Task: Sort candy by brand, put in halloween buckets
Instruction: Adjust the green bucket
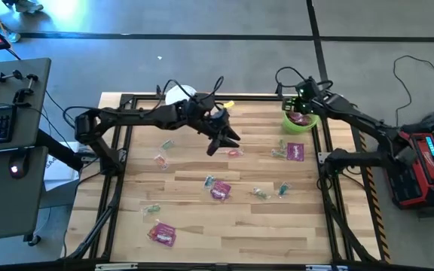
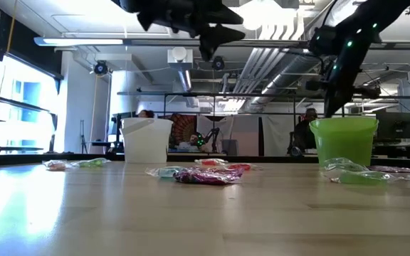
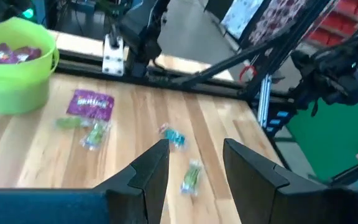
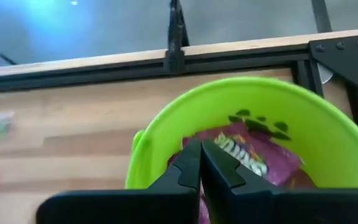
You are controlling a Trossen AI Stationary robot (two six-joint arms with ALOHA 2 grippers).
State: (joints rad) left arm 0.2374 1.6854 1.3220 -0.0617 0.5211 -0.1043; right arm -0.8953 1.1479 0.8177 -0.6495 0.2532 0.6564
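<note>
- The right wrist view shows magenta-purple flat packets [image 4: 253, 152] inside the bright lime green round bucket [image 4: 303, 118]; the right gripper [image 4: 201, 165] hangs over it, fingers closed together, gripping nothing.
- The left gripper [image 3: 194, 163], fingers parted and empty, hovers mid-table above scattered clear-wrapped sweets [image 1: 261, 193], near the white translucent bucket [image 1: 179, 95].
- The pale wooden tabletop [image 1: 202, 226] sits in a dark frame; the low view shows an office behind.

Two dark, matte six-joint arms, looped with thin black cables. The left gripper [image 3: 194, 163] ends in two black wedge-shaped fingers on a blue-tinted body; the right gripper [image 4: 201, 163] has tapered black fingers (green indicator lights glow near its wrist).
</note>
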